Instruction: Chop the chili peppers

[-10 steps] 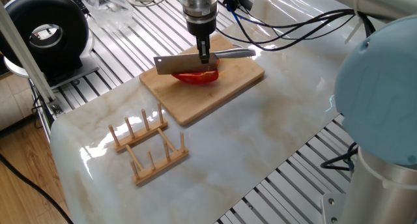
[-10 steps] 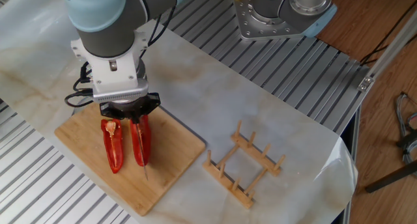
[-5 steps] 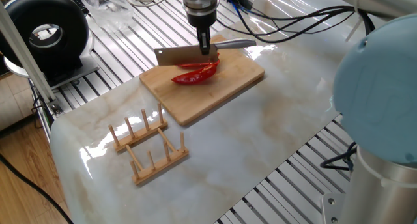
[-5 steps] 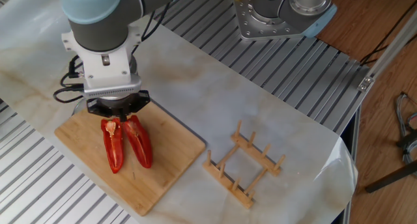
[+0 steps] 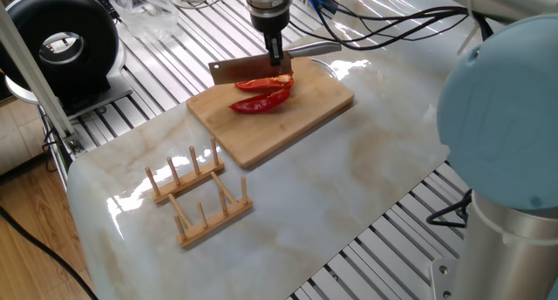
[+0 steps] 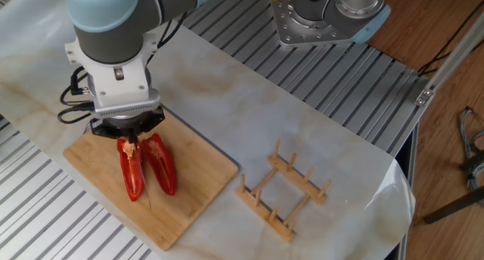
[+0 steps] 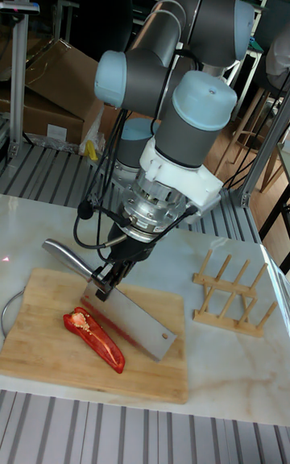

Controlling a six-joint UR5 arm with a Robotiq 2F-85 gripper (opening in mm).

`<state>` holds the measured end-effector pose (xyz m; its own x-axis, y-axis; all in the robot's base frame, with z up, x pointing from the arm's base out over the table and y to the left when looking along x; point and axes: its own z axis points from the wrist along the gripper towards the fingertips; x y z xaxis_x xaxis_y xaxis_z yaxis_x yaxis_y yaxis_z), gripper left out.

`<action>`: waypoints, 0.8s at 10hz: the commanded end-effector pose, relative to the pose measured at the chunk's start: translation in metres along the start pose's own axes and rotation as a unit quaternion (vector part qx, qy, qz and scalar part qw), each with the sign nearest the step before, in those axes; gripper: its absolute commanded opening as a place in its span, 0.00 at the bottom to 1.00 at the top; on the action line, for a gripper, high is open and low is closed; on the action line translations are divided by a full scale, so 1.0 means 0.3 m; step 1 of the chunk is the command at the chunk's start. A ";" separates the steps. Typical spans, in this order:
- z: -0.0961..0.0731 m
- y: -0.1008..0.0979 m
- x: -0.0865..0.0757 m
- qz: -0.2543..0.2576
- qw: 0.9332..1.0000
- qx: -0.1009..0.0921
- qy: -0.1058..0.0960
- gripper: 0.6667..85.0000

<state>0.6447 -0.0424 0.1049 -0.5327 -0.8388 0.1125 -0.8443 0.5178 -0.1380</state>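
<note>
Currently the gripper (image 7: pixel 105 285) is clamped on the handle end of a cleaver (image 7: pixel 137 325), fingers pressed together around it. Blade is rectangular, silver, with a small hole near one corner; metal handle (image 5: pixel 312 49) sticks out past the gripper toward the right in one fixed view. In the tall fixed view the blade tilts, edge down toward the board, and sits just behind one chili pepper half, hiding the other; whether the edge touches the board there I cannot tell. In one fixed view the blade (image 5: pixel 239 69) hangs just above and behind the peppers, apart from them.

Chili peppers (image 6: pixel 145 165) lie on the wooden cutting board (image 6: pixel 197 199), two long red halves side by side, cut faces up, tips pointing toward the near edge in the other fixed view. Stem ends sit right under the gripper (image 6: pixel 126 131). Both halves look whole, no small bits visible. In one fixed view they (image 5: pixel 261 94) lie across the far middle of the board (image 5: pixel 296 117).

Board rests on a pale marbled table sheet (image 5: pixel 349 195) over slatted metal. Wooden peg rack (image 6: pixel 283 193) stands on the sheet, right of the board and apart from it in the other fixed view; in one fixed view it (image 5: pixel 199 195) is near-left of the board. Black round device (image 5: pixel 59 43) sits at the far left. Cables (image 5: pixel 392 34) trail behind the arm.
</note>
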 end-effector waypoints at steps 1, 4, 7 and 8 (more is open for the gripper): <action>0.034 0.023 -0.008 -0.010 1.000 -0.017 -0.008 0.01; 0.043 0.042 -0.012 -0.005 1.000 -0.024 -0.008 0.01; 0.052 0.047 -0.029 0.004 1.000 -0.025 -0.009 0.01; 0.052 0.051 -0.032 0.005 1.000 -0.028 -0.010 0.01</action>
<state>0.6379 -0.0343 0.0885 -0.5288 -0.8421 0.1061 -0.8483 0.5207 -0.0961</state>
